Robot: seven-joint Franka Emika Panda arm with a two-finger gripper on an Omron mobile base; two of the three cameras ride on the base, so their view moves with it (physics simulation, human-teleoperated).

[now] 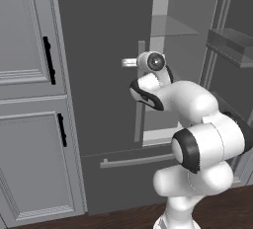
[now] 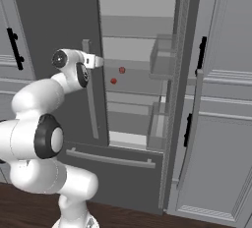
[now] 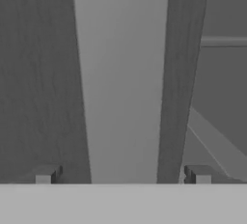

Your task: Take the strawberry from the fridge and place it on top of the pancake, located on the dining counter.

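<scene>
Tool (image 3: 123,177) open astride fridge handle (image 3: 123,83)

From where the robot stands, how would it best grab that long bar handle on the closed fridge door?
Grip the handle partway up its straight upright shaft, coming head-on from the front. It is a long, even vertical bar standing off the dark door, so fingers can pass either side. The open gripper already straddles it.

The light is even and soft, with no glare and no hard shadows. Ahead of the wide-open two-finger gripper (image 3: 123,175), the tall dark grey fridge (image 1: 104,50) looks slightly grainy; edges stay straight and undistorted.
</scene>
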